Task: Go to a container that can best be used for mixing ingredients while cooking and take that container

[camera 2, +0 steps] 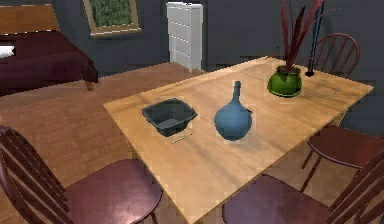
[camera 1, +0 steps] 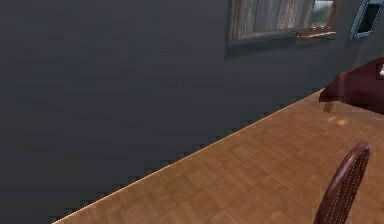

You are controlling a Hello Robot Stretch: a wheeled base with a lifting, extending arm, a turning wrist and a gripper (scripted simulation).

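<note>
Forward view faces wall [camera 1: 110,80]; arm side view overlooks near table [camera 2: 195,165]; bed [camera 1: 362,86] shared.

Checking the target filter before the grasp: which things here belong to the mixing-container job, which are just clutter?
Job:
dark grey square bowl, on the light wooden table

Clutter:
blue narrow-necked vase
green pot with reddish plant
dark wooden chairs
white drawer cabinet
bed with dark red cover
framed wall picture

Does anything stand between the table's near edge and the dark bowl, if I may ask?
Nothing on the tabletop: bare wood lies before the dark bowl; the blue vase stands apart to its right. A chair stands at that edge.
</note>
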